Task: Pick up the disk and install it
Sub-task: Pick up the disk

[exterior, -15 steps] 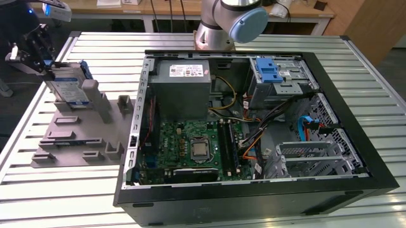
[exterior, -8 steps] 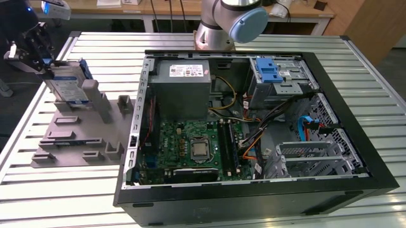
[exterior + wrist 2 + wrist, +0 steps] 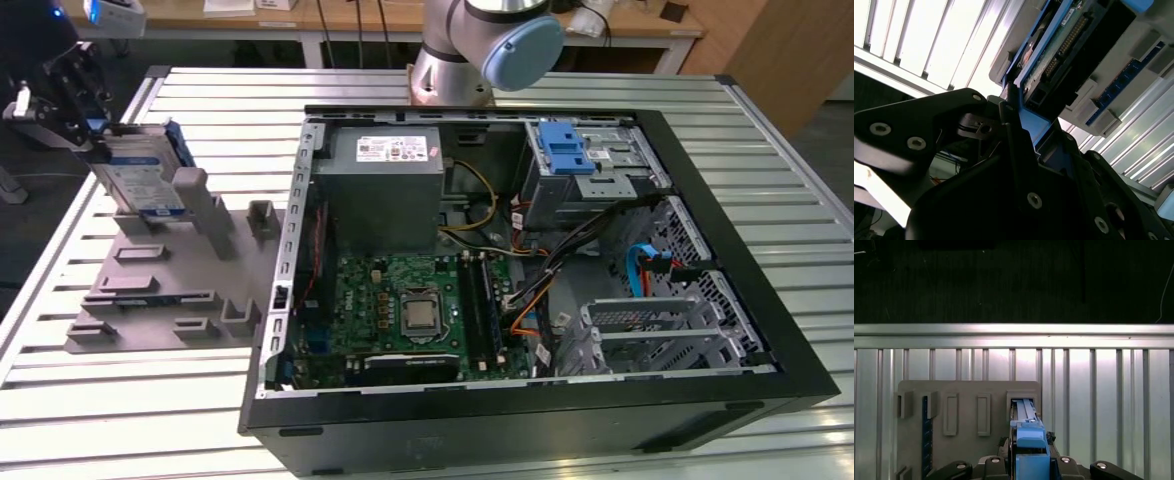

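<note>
The robot arm's pincer point(image 3: 91, 130) hangs over the far corner of the slatted metal counter point(image 3: 107, 400), at the exterior view's left. It is clenched on the upper end of the disk point(image 3: 140, 178). In both wrist views the black fingers point(image 3: 1009, 112) sit tight against the blue plastic frame around the drive.

The disk stands upright on edge, its lower end at a slot in the grey plastic stand point(image 3: 160, 300). Whether it has come fully free of that slot cannot be told.

To the exterior view's right, right next to the stand, lies the open computer case point(image 3: 534, 420). Inside it the grey power box point(image 3: 387, 170) sits beside the metal drive cage point(image 3: 574, 150) with its blue latch.

The likely weak point is the hold itself — the fingers bear on a thin plastic frame rather than on the metal body. A tilt or a jolt could let the drive twist or slide out. If the lower end is in the slot, a pull off the vertical could jam it or drag the light stand along. Loose cables point(image 3: 587, 240) lie just beside the cage, and a drive brought in low could snag them.
</note>
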Robot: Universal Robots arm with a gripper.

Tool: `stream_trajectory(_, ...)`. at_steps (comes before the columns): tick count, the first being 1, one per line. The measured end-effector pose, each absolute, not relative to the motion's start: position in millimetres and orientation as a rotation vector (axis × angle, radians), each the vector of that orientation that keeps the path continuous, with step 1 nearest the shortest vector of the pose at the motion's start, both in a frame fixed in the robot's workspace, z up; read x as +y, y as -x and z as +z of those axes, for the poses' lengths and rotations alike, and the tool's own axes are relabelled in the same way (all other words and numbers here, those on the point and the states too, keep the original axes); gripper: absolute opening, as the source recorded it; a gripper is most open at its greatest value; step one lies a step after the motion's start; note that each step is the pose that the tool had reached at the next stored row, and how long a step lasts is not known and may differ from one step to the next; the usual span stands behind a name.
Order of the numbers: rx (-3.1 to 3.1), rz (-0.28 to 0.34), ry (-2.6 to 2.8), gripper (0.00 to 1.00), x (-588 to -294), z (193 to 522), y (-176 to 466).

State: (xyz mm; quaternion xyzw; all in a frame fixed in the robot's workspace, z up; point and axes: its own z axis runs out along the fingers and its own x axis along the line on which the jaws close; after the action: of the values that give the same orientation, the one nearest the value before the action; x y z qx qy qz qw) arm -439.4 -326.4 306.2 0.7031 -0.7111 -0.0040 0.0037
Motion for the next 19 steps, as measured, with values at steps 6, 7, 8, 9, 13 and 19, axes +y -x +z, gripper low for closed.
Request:
stream_trajectory(6,-2.228,-0.013,-2.203,0.36,-326.4,307.4,439.3)
stream_trajectory(7,-2.228,-0.013,-2.203,0.36,-326.4,307.8,439.3)
stream_trajectory(8,-2.228,-0.013,-2.203,0.36,-326.4,308.0,439.4)
stream_trajectory(9,-2.228,-0.013,-2.203,0.36,-326.4,308.3,439.3)
stream_trajectory(13,-2.228,-0.013,-2.203,0.36,-326.4,310.1,439.4)
stream_trajectory(19,-2.229,-0.013,-2.204,0.36,-326.4,311.8,439.3)
